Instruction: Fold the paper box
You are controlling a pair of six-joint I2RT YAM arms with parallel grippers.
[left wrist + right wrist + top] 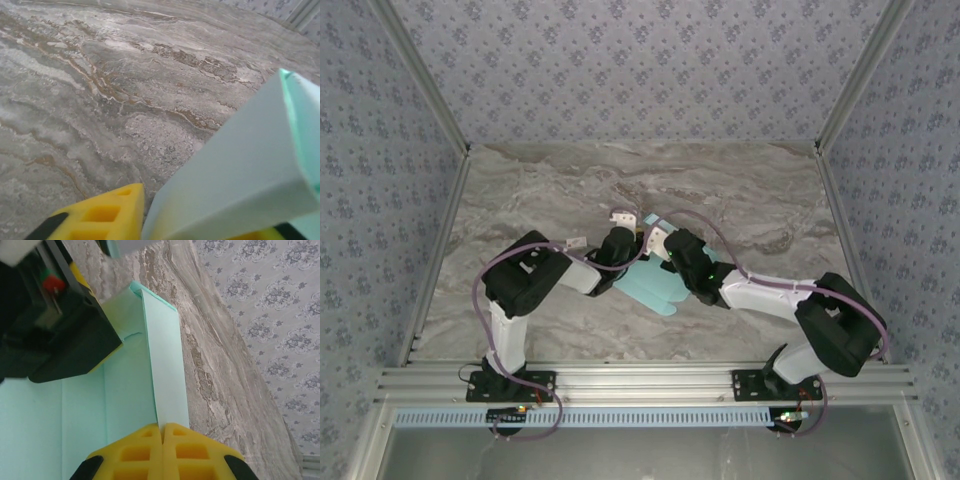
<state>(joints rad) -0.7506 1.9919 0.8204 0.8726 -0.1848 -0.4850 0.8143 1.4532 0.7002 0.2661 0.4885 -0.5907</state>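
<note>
Holding mid-fold here: the paper box (656,284) lies near the middle of the marble table (560,190) between the two arms, mostly flat, with rounded flaps toward the bases and one long panel stood up where the grippers meet. The right gripper (161,434) has its yellow fingers fully closed on the edge of that raised panel; we judge that's to pin the crease upright while the other arm works. The left gripper (196,220) sits on the opposite side, fingers apart with a turquoise panel between them. We cannot tell whether it pinches the panel or just brackets it. Likely step: squaring up a side wall. Risk: thin card, so any pull between the arms could buckle or tear the fold
</note>
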